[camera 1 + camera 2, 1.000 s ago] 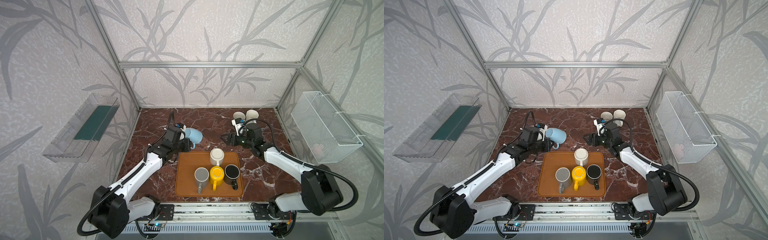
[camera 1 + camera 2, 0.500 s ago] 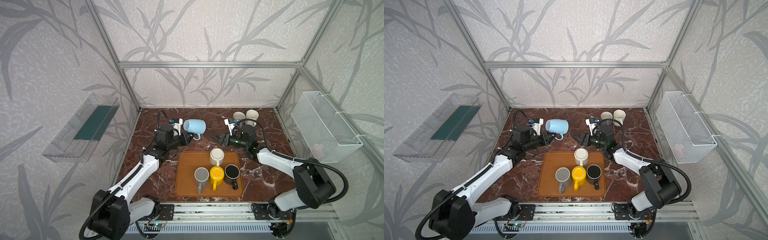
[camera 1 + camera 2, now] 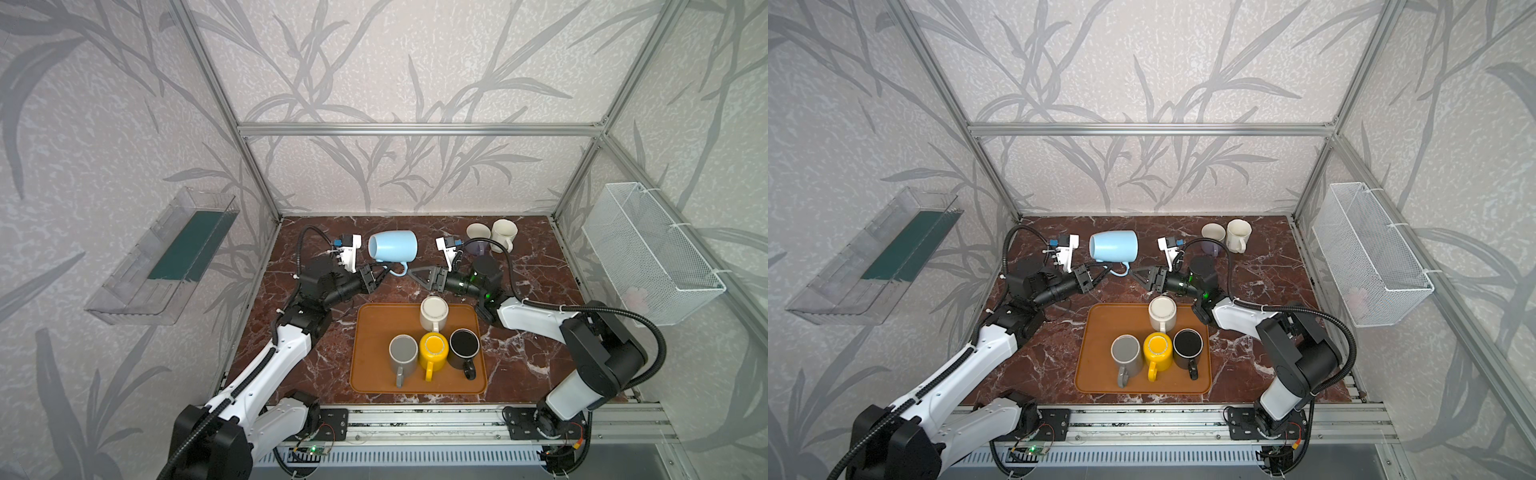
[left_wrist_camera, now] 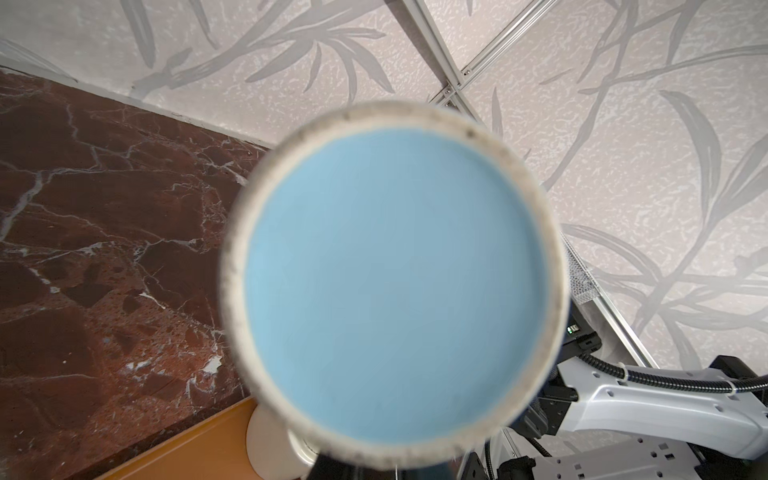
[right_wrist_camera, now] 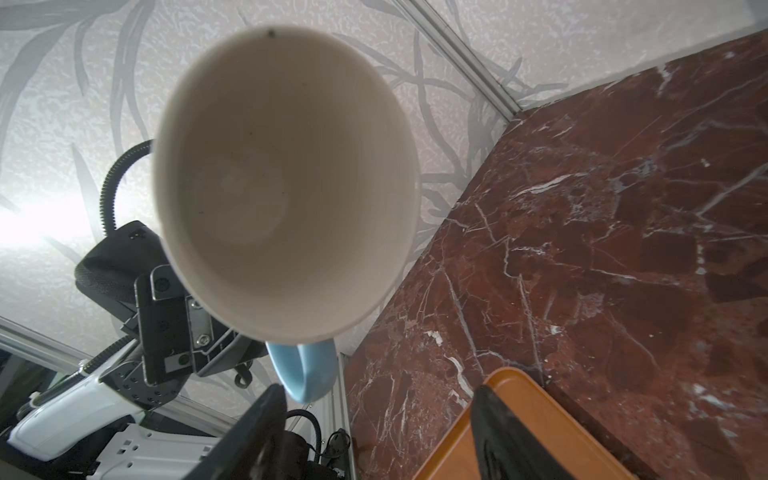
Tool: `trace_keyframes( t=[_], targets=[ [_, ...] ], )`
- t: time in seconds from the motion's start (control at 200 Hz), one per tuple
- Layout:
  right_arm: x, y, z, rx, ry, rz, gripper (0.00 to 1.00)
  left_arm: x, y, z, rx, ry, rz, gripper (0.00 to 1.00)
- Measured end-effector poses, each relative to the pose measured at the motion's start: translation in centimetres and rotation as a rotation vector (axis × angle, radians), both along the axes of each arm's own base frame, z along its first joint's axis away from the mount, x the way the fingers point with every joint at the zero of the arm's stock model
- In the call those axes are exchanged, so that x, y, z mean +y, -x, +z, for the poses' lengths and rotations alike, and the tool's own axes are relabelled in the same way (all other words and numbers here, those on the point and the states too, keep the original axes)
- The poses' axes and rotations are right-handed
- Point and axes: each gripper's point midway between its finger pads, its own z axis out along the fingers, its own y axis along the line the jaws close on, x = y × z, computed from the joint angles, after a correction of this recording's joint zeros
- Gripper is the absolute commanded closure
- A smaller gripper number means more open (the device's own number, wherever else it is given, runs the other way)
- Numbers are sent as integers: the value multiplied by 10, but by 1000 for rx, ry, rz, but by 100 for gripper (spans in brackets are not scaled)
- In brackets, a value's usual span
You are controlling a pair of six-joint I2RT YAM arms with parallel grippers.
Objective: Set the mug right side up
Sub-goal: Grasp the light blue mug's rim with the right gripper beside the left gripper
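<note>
Nearest the camera, a tray (image 3: 374, 332) on the marble table (image 3: 519, 270) carried four mugs: grey (image 3: 403, 353), yellow (image 3: 433, 349) and black (image 3: 464, 345) in a row, with a white one (image 3: 434, 311) behind them. Beyond the tray, the left arm reached in from the near left with its wrist level. The left gripper (image 3: 383, 274) was clamped on the handle of the blue mug (image 3: 392, 247), which hung on its side clear of the table, mouth turned toward the right arm. That arm stretched in from the near right, and the right gripper (image 3: 417, 278) spread wide just short of the handle, holding nothing. A cream mug and a purple-grey one stood by the back wall. On the right wall, a wire basket (image 3: 648, 249) held something pale that could not be made out.
</note>
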Motion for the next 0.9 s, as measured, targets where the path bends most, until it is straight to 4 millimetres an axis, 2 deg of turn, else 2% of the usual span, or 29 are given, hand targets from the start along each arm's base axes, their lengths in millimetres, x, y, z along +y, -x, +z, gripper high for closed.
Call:
trace_keyframes(
  t=[0.14, 0.225, 0.345, 0.47, 0.67, 0.9],
  targets=[
    [8, 8, 12, -8, -60, 33, 33, -2, 3, -3, 4, 27, -18, 100],
    [9, 11, 22, -19, -95, 44, 44, -3, 5, -1, 0, 42, -27, 100],
    [10, 11, 36, -44, -135, 56, 52, -5, 6, 7, -23, 69, -43, 100],
    [11, 11, 47, -58, -170, 65, 55, -6, 9, 13, -44, 90, -59, 100],
    [13, 11, 55, -57, -209, 86, 61, -7, 11, 19, -70, 114, -68, 100],
    [16, 9, 54, -28, -232, 102, 69, -6, 16, 20, -80, 132, -75, 100]
  ],
)
